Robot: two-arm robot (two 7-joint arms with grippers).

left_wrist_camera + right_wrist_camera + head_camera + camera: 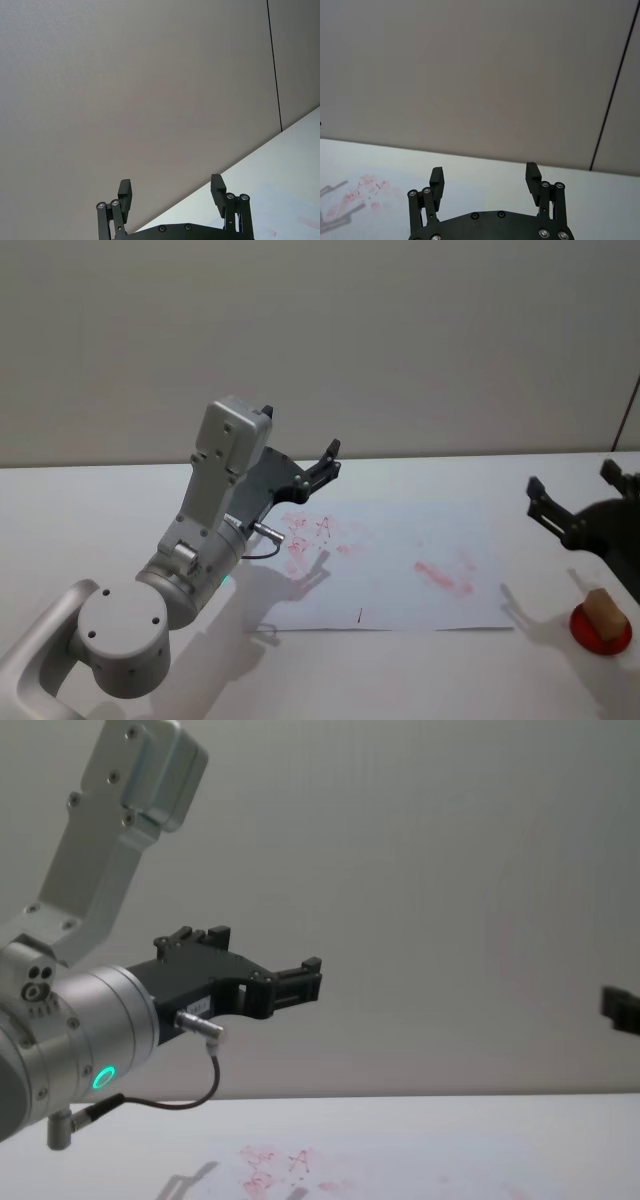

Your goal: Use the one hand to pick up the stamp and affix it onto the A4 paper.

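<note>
Left gripper [331, 460], fingers spread, hangs over the left edge of the A4 paper [400, 580]. The stamp [604, 612] stands on a red pad [590, 637] off the paper's right corner, near the right gripper [572, 480], whose fingers are also apart.

Looks past the left gripper [171, 186] toward a plain grey wall [125, 90] far behind. Holds the two short black fingers [217, 190] well apart, with open air between the tips. Shows small silver screw heads [162, 228] along the black linkage bars and the gripper's base. Takes in a thin dark vertical seam [274, 65] running down the wall. Catches a wedge of white tabletop [280, 160] beyond the fingers, meeting the wall's foot along a slanted line. Picks up faint pink-red marks [306, 220] on the A4 paper [290, 207] near the gripper, the sheet's edge barely separable from the table.
</note>
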